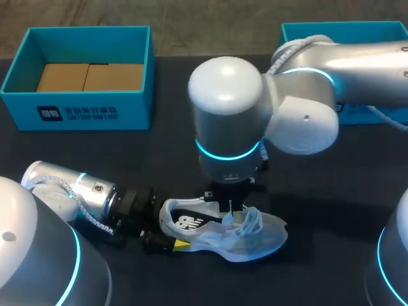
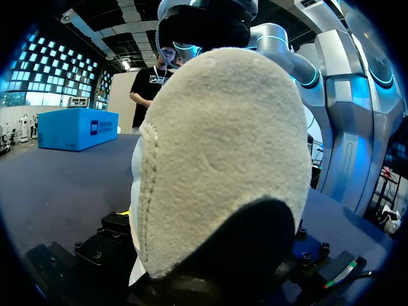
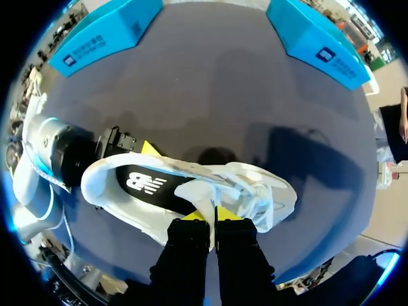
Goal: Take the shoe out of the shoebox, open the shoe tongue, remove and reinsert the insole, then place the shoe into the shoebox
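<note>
The jaws work at the near middle of the bench point(image 1: 331, 210), well apart from the far-left shoebox point(image 1: 83, 111): the left gripper point(image 1: 172, 234) clamps the heel point(image 2: 217, 159) of the shoe point(image 1: 255, 242), and the right gripper point(image 3: 213, 215) pinches its tongue point(image 3: 197, 194). This is probably the tongue-opening step; next it needs a pull to bare the insole point(image 3: 143, 183).

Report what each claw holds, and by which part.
Left claw grips the shoe at its heel; right claw pinches the shoe's tongue.
</note>
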Controlling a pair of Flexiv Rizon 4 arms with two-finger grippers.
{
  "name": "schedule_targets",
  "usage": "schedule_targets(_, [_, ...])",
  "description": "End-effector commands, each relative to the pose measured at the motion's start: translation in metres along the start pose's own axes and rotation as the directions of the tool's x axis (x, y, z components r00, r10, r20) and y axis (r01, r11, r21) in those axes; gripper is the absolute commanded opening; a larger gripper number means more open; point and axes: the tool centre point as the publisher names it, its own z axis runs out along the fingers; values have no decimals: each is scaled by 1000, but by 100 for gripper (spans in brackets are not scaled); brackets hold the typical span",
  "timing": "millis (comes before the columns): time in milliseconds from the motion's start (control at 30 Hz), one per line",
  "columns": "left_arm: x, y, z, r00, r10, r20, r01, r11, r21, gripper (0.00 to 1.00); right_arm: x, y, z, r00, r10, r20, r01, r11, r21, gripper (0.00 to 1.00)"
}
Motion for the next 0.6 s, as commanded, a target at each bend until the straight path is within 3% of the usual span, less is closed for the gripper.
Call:
schedule_targets(33, [1,3,-1,1000,-1,2,1,1000,-2,0,-15,-4,-5,654,754,-61,-754,656,28,0])
schedule_targets(433, [1,3,-1,1000,-1,2,1,1000,-2,0,-38,6,-19,693,702,-164,-691,712,125,0])
schedule_targets(600, [1,3,-1,1000,-1,2,1,1000,-2,0,-55,9,-20,699,668,-255,-640,744,193,0])
